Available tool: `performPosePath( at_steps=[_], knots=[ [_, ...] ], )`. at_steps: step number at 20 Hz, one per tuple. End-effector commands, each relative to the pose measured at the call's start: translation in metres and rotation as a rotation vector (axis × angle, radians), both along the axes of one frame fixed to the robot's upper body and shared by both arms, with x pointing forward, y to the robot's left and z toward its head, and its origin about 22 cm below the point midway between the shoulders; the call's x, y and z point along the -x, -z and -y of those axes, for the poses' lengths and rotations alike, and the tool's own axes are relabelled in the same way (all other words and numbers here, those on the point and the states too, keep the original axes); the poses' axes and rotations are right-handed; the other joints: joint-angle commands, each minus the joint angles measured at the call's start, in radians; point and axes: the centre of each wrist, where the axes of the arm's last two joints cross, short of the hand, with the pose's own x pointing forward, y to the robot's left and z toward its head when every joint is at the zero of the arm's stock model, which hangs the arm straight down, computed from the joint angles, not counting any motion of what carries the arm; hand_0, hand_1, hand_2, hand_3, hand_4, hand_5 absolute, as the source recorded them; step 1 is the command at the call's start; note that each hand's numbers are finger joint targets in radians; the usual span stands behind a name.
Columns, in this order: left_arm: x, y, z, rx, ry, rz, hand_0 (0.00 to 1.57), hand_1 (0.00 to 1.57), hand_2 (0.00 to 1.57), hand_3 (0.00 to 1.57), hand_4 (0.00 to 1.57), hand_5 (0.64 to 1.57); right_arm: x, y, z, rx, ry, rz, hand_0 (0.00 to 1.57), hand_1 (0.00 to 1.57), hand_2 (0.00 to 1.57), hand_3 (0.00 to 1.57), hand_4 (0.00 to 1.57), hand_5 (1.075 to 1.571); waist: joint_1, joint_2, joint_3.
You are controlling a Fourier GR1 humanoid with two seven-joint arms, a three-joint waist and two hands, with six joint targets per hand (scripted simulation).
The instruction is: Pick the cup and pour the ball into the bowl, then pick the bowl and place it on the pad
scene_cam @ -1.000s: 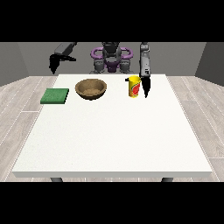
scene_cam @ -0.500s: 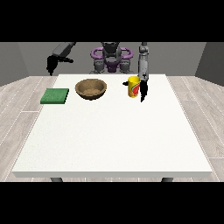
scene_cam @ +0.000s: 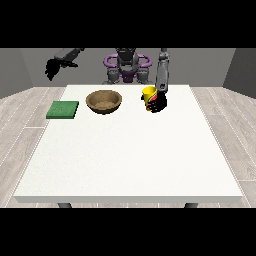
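No writing, label, brand, number or sign can be read anywhere in the front view. The yellow cup (scene_cam: 148, 95) has a red patch on its side, but it forms no legible letters. The brown wooden bowl (scene_cam: 104, 101), the flat green square pad (scene_cam: 63, 109) and the large white table (scene_cam: 130, 160) are all plain, without any markings.
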Motion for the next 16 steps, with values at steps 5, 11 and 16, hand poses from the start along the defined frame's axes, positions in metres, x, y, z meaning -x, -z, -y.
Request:
performPosePath(
  at_steps=[5,11,16],
  knots=[
    [-0.023,-0.044,-0.057,-0.364,-0.063,-0.172,1.41,1.41,1.57,1.57,1.57,1.329,0.014,0.037,0.023,-0.011,0.091,-0.218,0.00,0.00,0.00,0.00,0.00,1.569,0.088,-0.214,-0.0072],
    [-0.077,-0.131,-0.066,-0.512,-0.173,-0.218,1.46,1.46,1.57,1.57,1.57,1.294,0.017,0.056,0.031,-0.047,0.078,-0.213,0.00,0.00,0.00,0.00,0.00,1.568,0.072,-0.198,-0.0093],
    [-0.084,-0.128,-0.021,-0.629,-0.131,-0.260,1.49,1.49,1.57,1.57,1.57,1.273,0.010,0.059,0.026,-0.041,0.094,-0.235,0.00,0.00,0.00,0.00,0.00,1.568,0.099,-0.226,-0.0117]
  ],
)
